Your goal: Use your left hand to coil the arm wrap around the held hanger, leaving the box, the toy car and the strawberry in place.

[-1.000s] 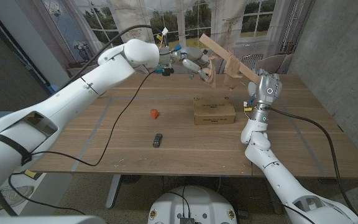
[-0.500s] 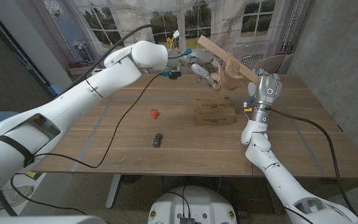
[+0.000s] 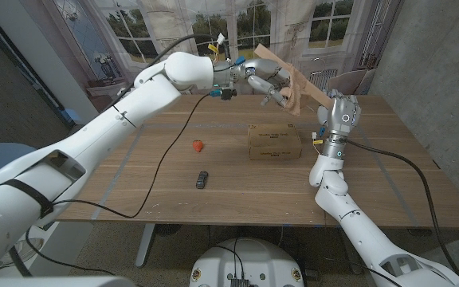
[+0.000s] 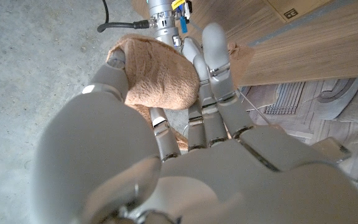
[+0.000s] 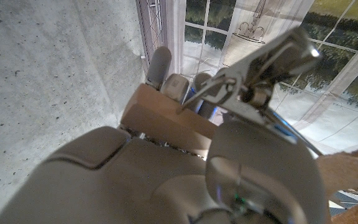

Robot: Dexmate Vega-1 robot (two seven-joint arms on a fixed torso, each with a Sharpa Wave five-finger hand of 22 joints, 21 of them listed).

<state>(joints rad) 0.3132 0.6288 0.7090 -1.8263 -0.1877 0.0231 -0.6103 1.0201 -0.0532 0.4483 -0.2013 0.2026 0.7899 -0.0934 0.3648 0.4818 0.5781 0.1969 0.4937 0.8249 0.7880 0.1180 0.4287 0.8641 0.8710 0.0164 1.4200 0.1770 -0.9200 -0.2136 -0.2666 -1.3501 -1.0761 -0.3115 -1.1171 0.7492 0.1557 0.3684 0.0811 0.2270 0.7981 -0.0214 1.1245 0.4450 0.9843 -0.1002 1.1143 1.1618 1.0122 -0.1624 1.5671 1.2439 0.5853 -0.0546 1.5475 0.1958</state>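
Wrap point(image 4: 157, 78): bunched tan cloth gripped in the left hand point(image 3: 263, 80), fingers curled around it, raised above the table beyond the box point(image 3: 274, 141), against the hanger point(image 3: 293, 77). The right hand point(image 5: 185, 155) clasps the hanger's wooden bar, holding it up at a slant. To coil well, keep the cloth taut, pass it round the bar in close turns, and stay high above the box, car point(image 3: 202, 179) and strawberry point(image 3: 198, 146).

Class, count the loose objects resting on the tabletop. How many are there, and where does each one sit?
3. The box lies right of centre, the strawberry left of it, and the toy car nearer the front edge.
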